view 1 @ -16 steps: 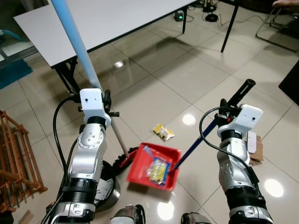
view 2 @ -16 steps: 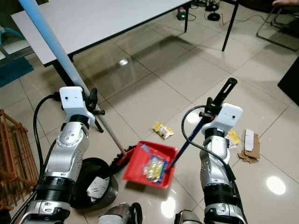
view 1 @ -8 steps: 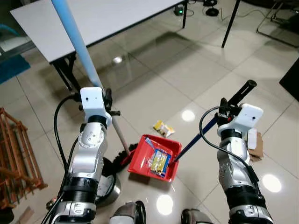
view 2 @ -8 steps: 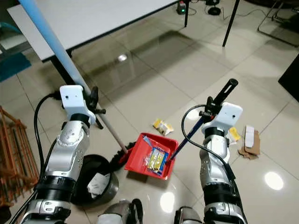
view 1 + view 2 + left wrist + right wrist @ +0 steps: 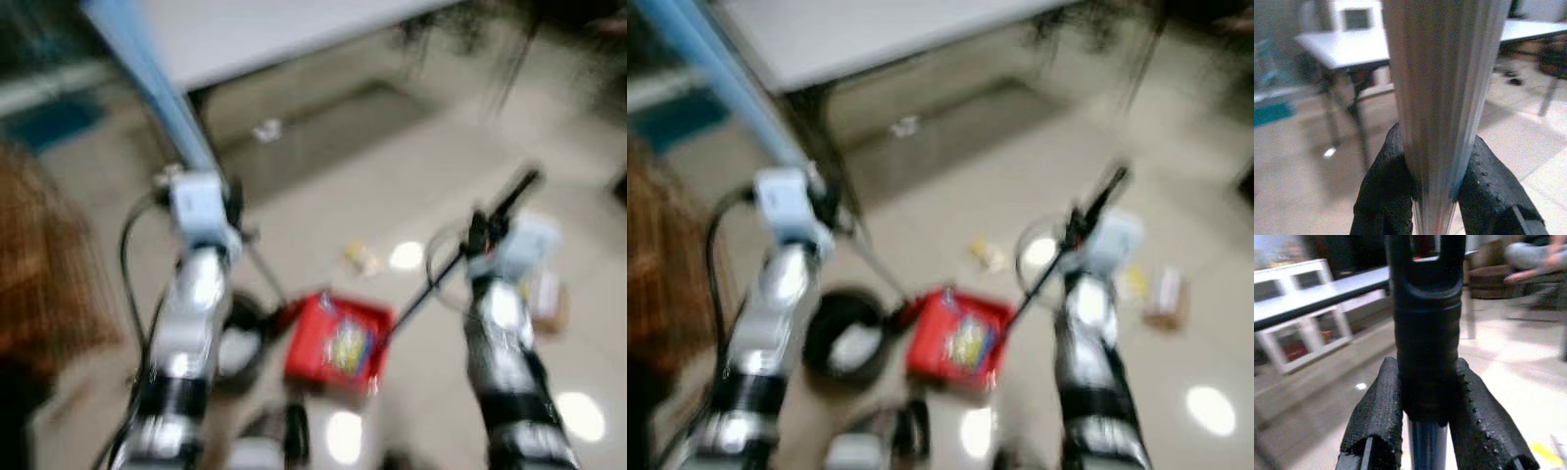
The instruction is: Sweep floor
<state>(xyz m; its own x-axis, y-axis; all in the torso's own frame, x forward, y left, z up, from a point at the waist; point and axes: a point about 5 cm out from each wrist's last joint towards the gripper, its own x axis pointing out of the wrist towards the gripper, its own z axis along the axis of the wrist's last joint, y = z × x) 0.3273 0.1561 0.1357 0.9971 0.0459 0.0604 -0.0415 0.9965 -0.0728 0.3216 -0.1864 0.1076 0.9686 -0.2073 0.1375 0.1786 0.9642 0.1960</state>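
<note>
I have the left gripper (image 5: 1432, 196) clamped on the broom pole (image 5: 1442, 98) and the right gripper (image 5: 1425, 431) clamped on the dustpan handle (image 5: 1426, 333), so the red dustpan (image 5: 338, 343) sits low on the floor (image 5: 392, 186) holding wrappers, one wrapper (image 5: 361, 258) lying just beyond it.

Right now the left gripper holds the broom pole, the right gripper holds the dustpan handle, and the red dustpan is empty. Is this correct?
Not quite: the red dustpan is not empty; the left eye view, though blurred, shows yellowish litter in it. The left gripper does clamp the broom pole, and the right gripper the dustpan handle.
</note>
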